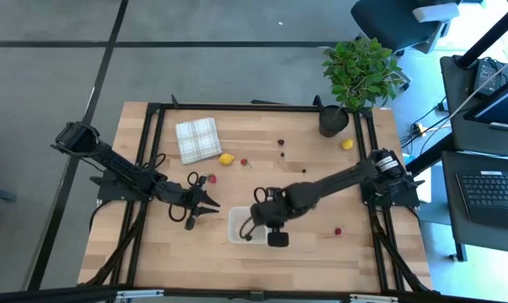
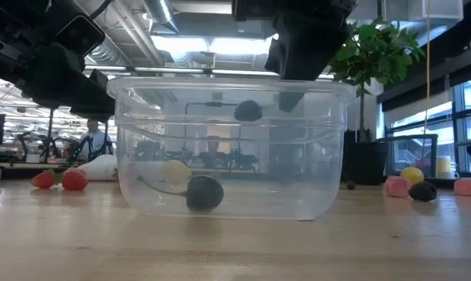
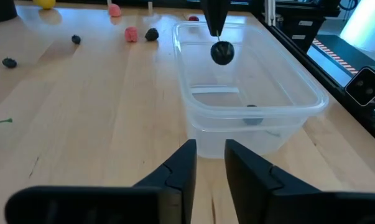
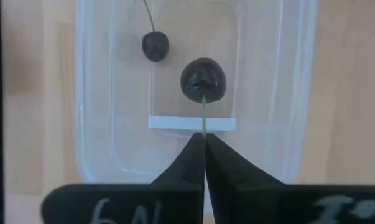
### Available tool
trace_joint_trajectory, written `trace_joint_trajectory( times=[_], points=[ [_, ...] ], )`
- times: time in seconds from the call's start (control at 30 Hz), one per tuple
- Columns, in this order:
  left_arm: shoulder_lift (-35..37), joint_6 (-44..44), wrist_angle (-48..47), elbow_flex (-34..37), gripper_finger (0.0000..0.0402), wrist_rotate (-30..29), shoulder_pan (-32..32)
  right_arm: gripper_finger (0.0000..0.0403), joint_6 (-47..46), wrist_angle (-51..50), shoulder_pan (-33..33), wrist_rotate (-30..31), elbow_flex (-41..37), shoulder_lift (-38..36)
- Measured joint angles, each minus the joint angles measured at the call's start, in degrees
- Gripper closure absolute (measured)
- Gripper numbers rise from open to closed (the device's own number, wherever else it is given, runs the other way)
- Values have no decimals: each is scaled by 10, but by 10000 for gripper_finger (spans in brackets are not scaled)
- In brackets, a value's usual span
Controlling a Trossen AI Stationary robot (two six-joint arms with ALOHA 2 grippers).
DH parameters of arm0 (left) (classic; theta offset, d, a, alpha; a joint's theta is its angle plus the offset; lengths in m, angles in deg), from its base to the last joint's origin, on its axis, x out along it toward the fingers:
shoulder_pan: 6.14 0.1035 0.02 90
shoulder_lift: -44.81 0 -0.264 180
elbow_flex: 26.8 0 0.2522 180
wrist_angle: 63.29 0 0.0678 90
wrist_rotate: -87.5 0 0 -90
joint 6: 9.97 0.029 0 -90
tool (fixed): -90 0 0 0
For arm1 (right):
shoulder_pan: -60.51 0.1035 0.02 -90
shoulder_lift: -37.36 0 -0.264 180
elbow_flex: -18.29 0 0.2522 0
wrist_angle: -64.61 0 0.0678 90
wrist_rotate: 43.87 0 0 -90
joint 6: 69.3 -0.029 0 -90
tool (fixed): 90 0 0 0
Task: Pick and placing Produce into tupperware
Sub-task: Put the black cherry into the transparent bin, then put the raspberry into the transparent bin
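The clear tupperware [image 1: 239, 227] stands near the table's front middle. A dark cherry [image 2: 204, 193] with a stem lies on its floor. My right gripper [image 4: 204, 138] hovers over the tub, shut on the stem of a second dark cherry [image 4: 203, 79], which hangs just below rim height [image 2: 248, 111]. My left gripper [image 3: 210, 158] waits level just left of the tub, with a narrow gap between its fingers and nothing in it. Loose produce lies about the table: a lemon [image 1: 227, 158], a red berry [image 1: 211, 178] and dark berries [image 1: 280, 142]. My right gripper pinches the cherry's thin green stem [image 4: 203, 121] at its free end between its two fingertips. The fingers [image 3: 213, 15] come from above, pointing steeply down. The cherry hangs straight below them inside the tub's opening, clear of the floor and walls.
A checked folded cloth [image 1: 198, 139] lies at the far left, and a potted plant [image 1: 355, 76] stands at the far right corner. Another lemon [image 1: 347, 144] and a red berry [image 1: 338, 231] lie to the right. Pink and dark berries [image 3: 131, 34] sit beyond the tub.
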Motion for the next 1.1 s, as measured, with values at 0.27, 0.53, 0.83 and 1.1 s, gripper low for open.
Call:
trace_joint_trajectory(
  times=[0.27,0.53,0.83,1.1],
  points=[
    [0,0,0,0,311,0,0,397,0,5,-7,-9,0,15],
    [0,0,1,0,302,5,0,396,3,37,-2,-9,0,38],
    [0,0,1,0,297,9,0,361,0,63,-2,-8,0,36],
    [0,-3,1,0,312,9,0,326,30,69,-2,-7,0,36]
  ],
)
